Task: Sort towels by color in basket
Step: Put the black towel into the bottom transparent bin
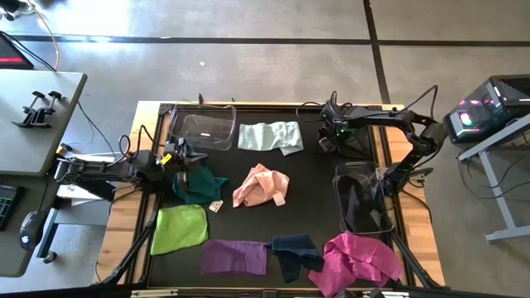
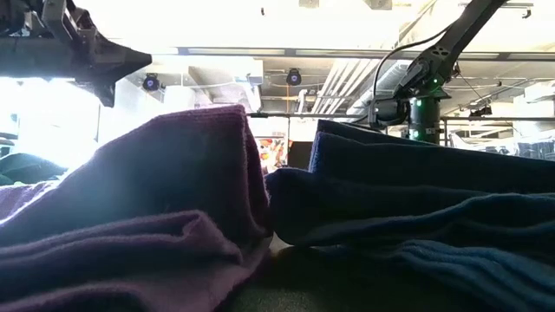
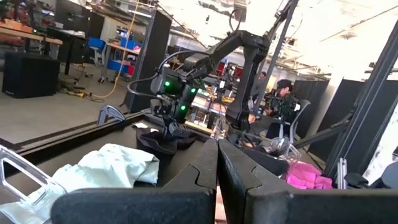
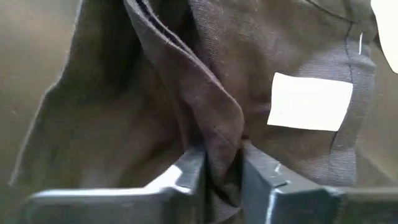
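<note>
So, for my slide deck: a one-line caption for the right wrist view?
Right claw pinching a fold of the black towel, white tag showing.

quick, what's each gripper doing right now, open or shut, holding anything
Left gripper: shut, nothing between its fingers, beside the dark teal towel.
Right gripper: shut on a fold of the black towel at the table's far right.

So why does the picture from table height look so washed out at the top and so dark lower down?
In the low view, bright ceiling lights and a window glare behind, so the purple towel and navy towel, filling the frame close to the lens, sit in shadow. In the right wrist view, the black towel between the right hand's fingers is close and soft-edged.
</note>
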You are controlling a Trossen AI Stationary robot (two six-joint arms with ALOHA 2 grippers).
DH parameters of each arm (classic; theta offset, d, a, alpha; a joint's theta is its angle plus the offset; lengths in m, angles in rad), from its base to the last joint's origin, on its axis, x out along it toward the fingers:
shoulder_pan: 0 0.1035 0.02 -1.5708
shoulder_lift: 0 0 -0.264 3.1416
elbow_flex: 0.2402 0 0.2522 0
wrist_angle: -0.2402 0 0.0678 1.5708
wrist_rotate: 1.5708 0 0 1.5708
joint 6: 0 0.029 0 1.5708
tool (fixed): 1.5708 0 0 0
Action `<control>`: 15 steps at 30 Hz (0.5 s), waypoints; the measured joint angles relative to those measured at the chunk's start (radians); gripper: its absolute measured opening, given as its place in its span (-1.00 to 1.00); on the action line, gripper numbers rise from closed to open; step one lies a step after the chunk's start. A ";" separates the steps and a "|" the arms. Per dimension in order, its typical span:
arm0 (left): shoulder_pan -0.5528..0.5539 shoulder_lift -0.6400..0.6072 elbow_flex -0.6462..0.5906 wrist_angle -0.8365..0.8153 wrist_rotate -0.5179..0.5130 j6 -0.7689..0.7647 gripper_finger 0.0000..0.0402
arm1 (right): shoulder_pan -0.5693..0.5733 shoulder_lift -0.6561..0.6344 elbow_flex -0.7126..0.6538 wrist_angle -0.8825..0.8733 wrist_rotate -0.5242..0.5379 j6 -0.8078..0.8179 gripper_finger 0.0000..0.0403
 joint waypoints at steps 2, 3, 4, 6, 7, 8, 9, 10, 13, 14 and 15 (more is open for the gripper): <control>0.000 0.000 0.000 -0.008 0.003 -0.001 -1.00 | 0.001 0.000 -0.001 0.001 0.004 0.002 -0.86; 0.000 0.000 0.000 -0.015 0.003 -0.006 -1.00 | 0.001 -0.001 -0.001 0.001 0.003 -0.001 -0.91; 0.000 0.000 0.000 -0.022 0.005 -0.008 -1.00 | 0.001 -0.002 0.000 0.003 0.003 -0.002 -0.91; 0.000 0.000 0.000 -0.041 0.013 -0.008 -1.00 | 0.000 -0.009 0.000 0.006 0.004 -0.003 -0.91; 0.000 0.000 0.000 -0.048 0.016 -0.008 -1.00 | 0.000 -0.015 -0.001 0.010 0.006 -0.002 -0.91; 0.000 0.000 0.000 -0.051 0.016 -0.008 -1.00 | 0.000 -0.024 -0.003 0.016 0.010 -0.001 -0.90; 0.000 0.000 0.000 -0.052 0.017 -0.008 -1.00 | 0.000 -0.039 -0.005 0.022 0.013 -0.001 -0.89; 0.000 0.000 0.000 -0.051 0.017 -0.008 -1.00 | 0.000 -0.054 -0.006 0.027 0.014 -0.001 -0.89; 0.000 0.000 0.000 -0.052 0.017 -0.008 -1.00 | 0.002 -0.114 -0.010 0.039 0.022 -0.001 -0.90; 0.000 0.000 0.000 -0.053 0.018 -0.008 -1.00 | 0.005 -0.141 -0.010 0.045 0.024 -0.001 -0.91; -0.001 0.000 0.000 -0.054 0.019 -0.008 -1.00 | 0.009 -0.168 -0.008 0.047 0.031 -0.001 -0.91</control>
